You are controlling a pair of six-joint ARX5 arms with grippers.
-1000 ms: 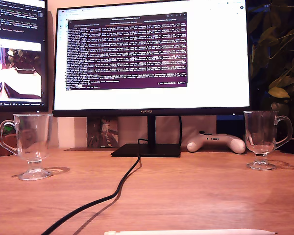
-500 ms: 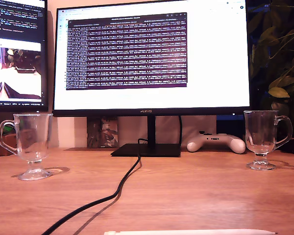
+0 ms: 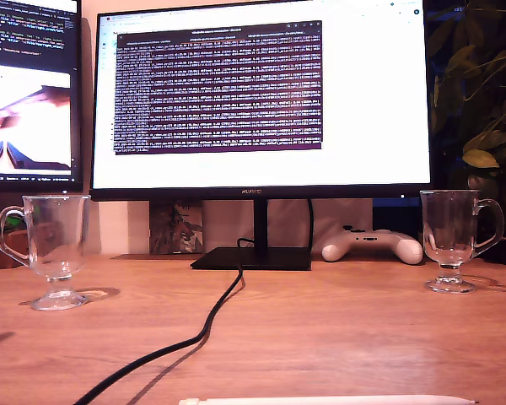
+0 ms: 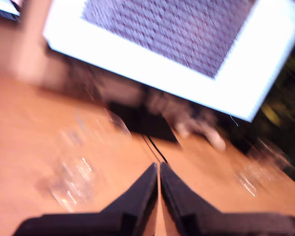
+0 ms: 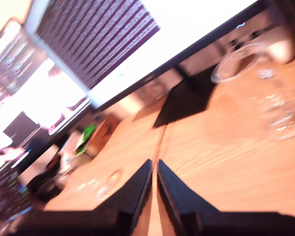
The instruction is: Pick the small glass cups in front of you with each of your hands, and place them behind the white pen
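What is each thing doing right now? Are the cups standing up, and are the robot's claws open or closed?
Glass cup at the exterior view's left: upright on the desk, empty, not held.
Glass cup at the exterior view's right: upright, empty, not held.
White pen: lying flat.
Black cable: lying loose across the desk.
Big monitor: switched on, showing text.
White game controller: resting on the desk.
My first gripper: shut, holding nothing.
My second gripper: shut, holding nothing.

A large black-framed monitor point(image 3: 261, 101) stands on a flat black base point(image 3: 251, 258) at the back of the wooden desk point(image 3: 337, 337), showing a dark terminal window on white. A second screen point(image 3: 29, 93) sits at the exterior view's left. A white game controller point(image 3: 373, 245) lies beside the base. A black cable point(image 3: 181, 342) snakes forward across the desk. Green leaves point(image 3: 481, 93) fill the exterior view's right.
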